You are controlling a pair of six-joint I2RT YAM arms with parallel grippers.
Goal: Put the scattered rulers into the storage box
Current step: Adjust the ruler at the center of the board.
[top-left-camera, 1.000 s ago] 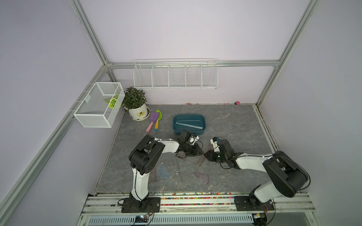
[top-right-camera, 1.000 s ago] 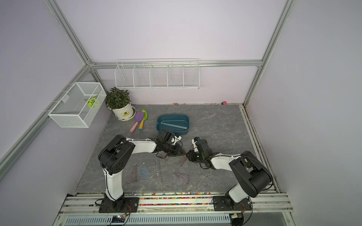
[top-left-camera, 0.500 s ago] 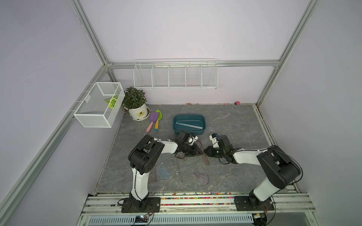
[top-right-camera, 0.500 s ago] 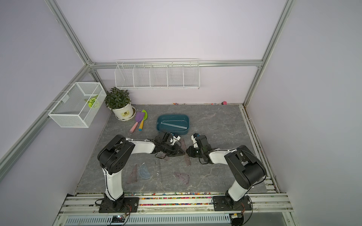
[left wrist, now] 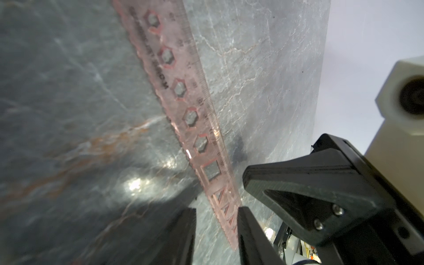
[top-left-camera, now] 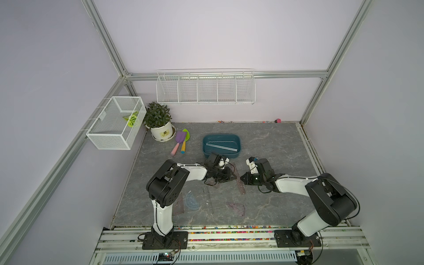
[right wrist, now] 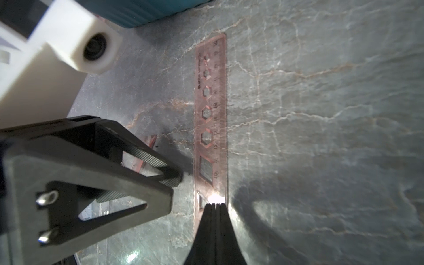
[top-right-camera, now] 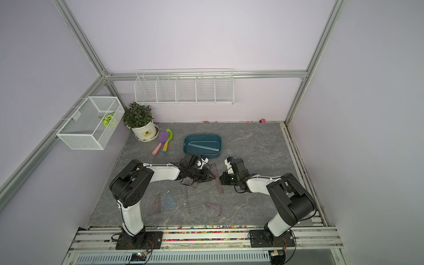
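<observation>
Ruler, pinkish, see-through: on table between both grippers, just in front of box, outside it. Its long axis runs from the box side toward the near table edge. Left gripper: jaws part-open, straddling the ruler's width. Right gripper: jaws closed together, tips on the ruler's face.
</observation>
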